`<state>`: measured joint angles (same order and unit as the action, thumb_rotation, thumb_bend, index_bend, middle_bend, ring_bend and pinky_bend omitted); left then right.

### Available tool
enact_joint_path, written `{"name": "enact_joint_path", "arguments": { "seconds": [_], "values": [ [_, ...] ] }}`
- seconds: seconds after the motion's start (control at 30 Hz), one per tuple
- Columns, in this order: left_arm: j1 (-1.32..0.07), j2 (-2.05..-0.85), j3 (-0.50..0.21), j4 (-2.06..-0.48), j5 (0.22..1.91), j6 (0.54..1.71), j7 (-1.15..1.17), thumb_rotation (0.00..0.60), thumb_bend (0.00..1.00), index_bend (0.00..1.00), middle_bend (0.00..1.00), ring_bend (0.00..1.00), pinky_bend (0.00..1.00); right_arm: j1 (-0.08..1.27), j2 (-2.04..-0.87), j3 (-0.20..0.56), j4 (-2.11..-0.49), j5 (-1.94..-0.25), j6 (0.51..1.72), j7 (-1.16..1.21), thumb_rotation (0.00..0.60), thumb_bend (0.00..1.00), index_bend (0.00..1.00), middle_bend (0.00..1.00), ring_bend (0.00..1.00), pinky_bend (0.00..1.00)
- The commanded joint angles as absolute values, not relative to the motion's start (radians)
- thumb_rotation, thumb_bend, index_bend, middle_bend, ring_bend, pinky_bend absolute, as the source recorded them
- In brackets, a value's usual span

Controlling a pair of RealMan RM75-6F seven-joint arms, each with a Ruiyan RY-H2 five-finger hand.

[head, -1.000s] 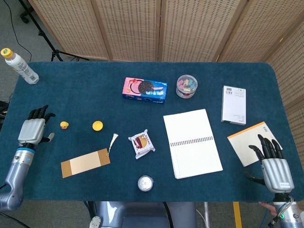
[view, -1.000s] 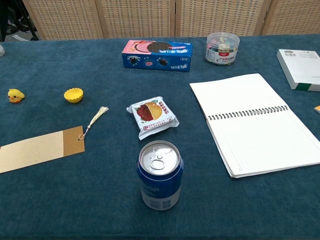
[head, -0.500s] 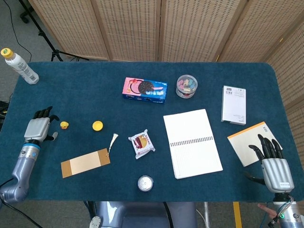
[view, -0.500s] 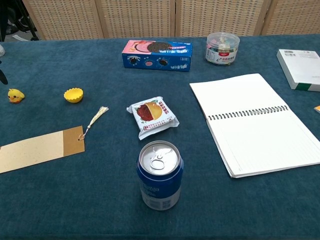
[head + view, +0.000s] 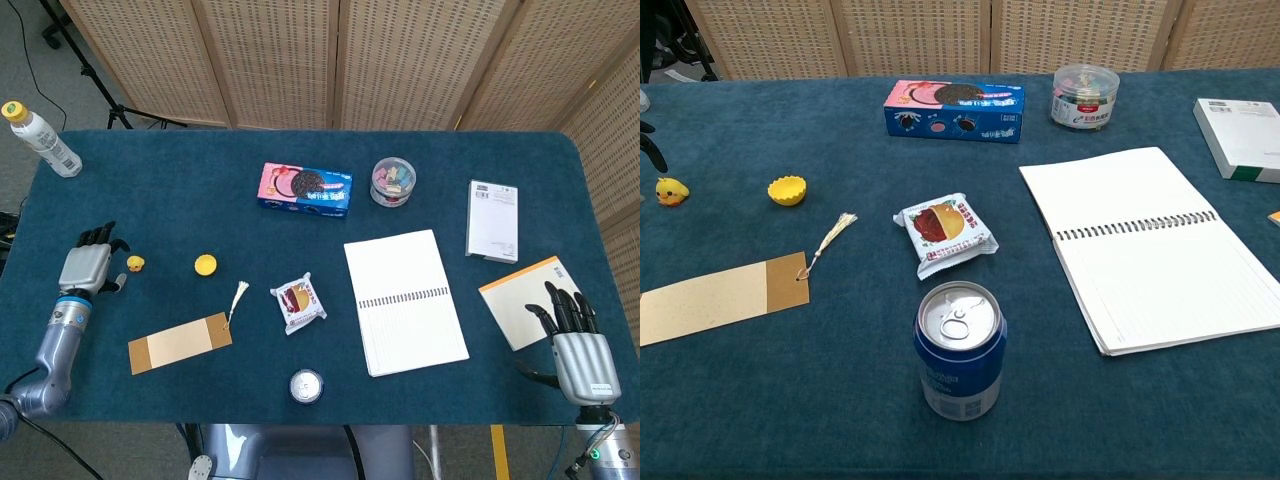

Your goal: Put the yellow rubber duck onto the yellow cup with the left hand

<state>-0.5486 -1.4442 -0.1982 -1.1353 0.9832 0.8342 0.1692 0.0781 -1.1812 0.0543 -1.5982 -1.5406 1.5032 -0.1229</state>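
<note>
Bare cloth lay between the yellow rubber duck and yellow cup. The bookmark lay nearer the robot, off that line

The chest view crops the left hand to dark fingertips at its edge, and the white box is also cut off.

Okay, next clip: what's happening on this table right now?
The left hand sits right beside the yellow rubber duck, fingers spread, not holding it. The duck is on the blue cloth, apart from the small yellow cup to its right. The right hand hangs open above the table's near right corner, near an orange-edged pad.
</note>
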Motion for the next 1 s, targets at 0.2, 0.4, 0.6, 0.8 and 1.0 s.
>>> {"name": "enact_joint_path", "arguments": {
  "seconds": [0.2, 0.4, 0.6, 0.8, 1.0],
  "values": [
    [-0.558, -1.463, -0.196, -1.109, 0.978, 0.827, 0.164, 0.600, 0.37, 0.36, 0.00, 0.00, 0.00, 0.078, -1.183, 0.055, -1.597, -1.539, 1.503, -0.123, 0.600, 0.00, 0.21, 0.00, 0.00, 0.00],
    [-0.562, -1.472, -0.196, -1.094, 0.977, 0.823, 0.154, 0.600, 0.39, 0.38, 0.00, 0.00, 0.00, 0.078, -1.183, 0.055, -1.597, -1.540, 1.505, -0.122, 0.600, 0.00, 0.21, 0.00, 0.00, 0.00],
    [-0.566, -1.484, -0.195, -1.080, 0.978, 0.819, 0.148, 0.600, 0.40, 0.39, 0.00, 0.00, 0.00, 0.077, -1.183, 0.055, -1.597, -1.540, 1.506, -0.120, 0.600, 0.00, 0.21, 0.00, 0.00, 0.00],
    [-0.570, -1.499, -0.194, -1.060, 0.975, 0.814, 0.147, 0.600, 0.40, 0.39, 0.00, 0.00, 0.00, 0.077, -1.182, 0.056, -1.596, -1.540, 1.506, -0.117, 0.600, 0.00, 0.21, 0.00, 0.00, 0.00],
    [-0.571, -1.512, -0.193, -1.043, 0.974, 0.815, 0.146, 0.600, 0.43, 0.40, 0.00, 0.00, 0.00, 0.077, -1.182, 0.055, -1.595, -1.541, 1.507, -0.117, 0.600, 0.00, 0.21, 0.00, 0.00, 0.00]
  ]
}}
